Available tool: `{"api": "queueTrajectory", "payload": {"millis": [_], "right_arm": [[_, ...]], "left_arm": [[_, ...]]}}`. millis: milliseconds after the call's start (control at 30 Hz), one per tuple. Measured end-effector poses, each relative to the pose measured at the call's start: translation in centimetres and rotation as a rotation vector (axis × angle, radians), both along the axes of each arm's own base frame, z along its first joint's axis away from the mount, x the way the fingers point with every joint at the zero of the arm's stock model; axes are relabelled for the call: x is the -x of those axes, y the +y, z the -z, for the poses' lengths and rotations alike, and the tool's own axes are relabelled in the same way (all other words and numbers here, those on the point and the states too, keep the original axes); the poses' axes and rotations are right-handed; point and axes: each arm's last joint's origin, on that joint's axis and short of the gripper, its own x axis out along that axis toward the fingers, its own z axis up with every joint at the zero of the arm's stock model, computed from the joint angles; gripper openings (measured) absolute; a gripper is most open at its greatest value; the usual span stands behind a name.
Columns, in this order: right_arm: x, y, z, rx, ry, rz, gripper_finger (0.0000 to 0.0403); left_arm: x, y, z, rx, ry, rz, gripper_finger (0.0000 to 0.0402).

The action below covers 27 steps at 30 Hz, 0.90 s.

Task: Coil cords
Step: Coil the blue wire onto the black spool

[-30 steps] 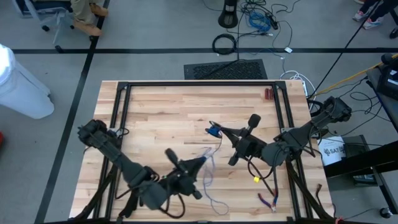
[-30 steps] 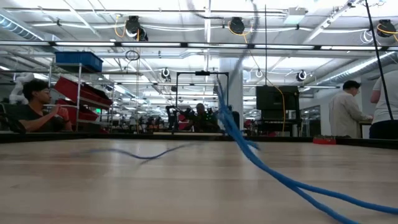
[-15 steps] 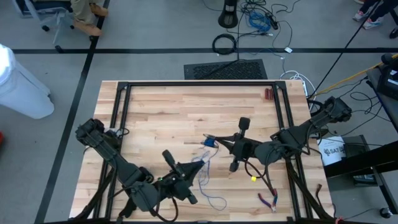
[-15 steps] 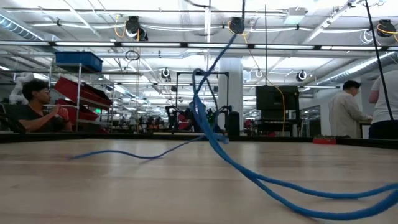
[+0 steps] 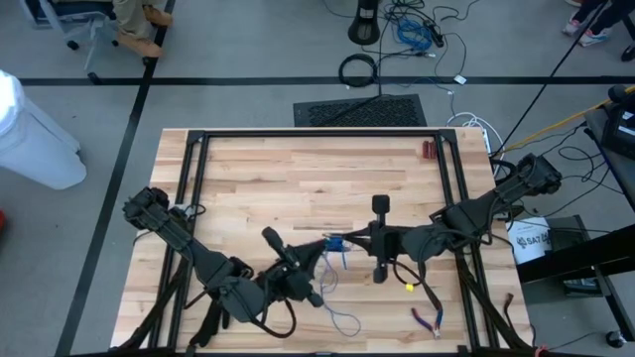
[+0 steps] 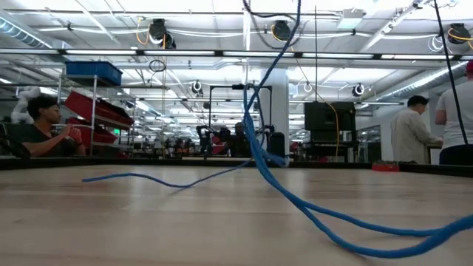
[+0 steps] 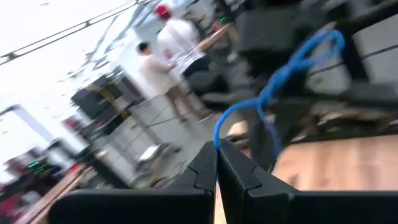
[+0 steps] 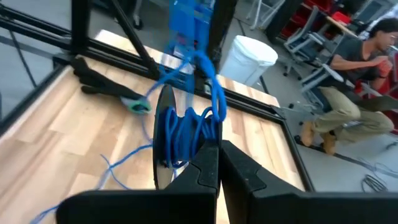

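Fingers of the right gripper point(image 8: 217, 152) are pinched on the rim of a spool, with the blue cord point(image 8: 186, 127) partly wound just ahead of them, while left gripper point(image 7: 216, 155) fingers clamp its slack; winding appears underway, so next feed another loop.

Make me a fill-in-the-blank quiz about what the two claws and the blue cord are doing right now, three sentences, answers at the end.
1. The right claw is shut on the rim of a spool holding ____ loops of the blue cord.
2. The left claw is shut on a single ____ of the same cord.
3. In the high view, the two claws meet near the table's ____, with loose cord trailing on the wood.

Missing words: coiled; strand; middle
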Motion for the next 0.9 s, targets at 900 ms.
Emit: {"api": "queueTrajectory", "payload": {"millis": [900], "right_arm": [[9.0,1.9,-5.3,-0.19,-0.219,-0.059,0.0]], "left_arm": [[2.5,-2.3,0.4,-0.13,0.128,-0.16,0.0011]]}}
